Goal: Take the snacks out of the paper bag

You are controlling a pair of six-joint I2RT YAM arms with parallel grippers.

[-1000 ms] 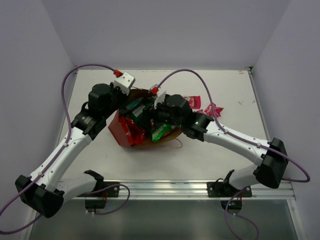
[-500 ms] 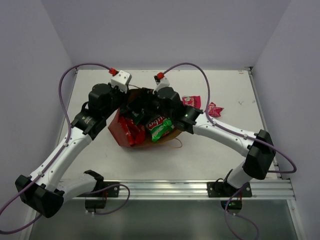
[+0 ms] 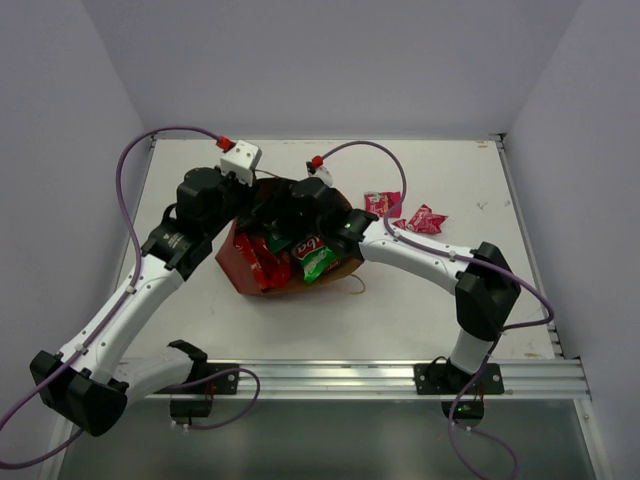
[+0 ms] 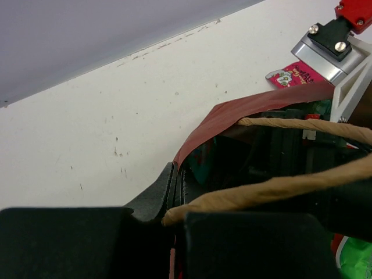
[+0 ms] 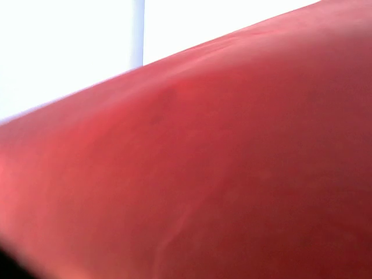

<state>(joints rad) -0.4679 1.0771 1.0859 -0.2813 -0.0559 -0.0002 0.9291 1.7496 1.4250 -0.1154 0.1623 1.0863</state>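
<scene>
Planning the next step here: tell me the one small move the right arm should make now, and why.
Probably close the right claw on what it faces. It is down inside the paper bag, whose rim the left claw pinches, and a red surface fills its wrist view, very near: packet or bag wall, I cannot tell.

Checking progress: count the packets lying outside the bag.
2: one packet just right of the bag, another farther right. The right arm may hide more.
</scene>
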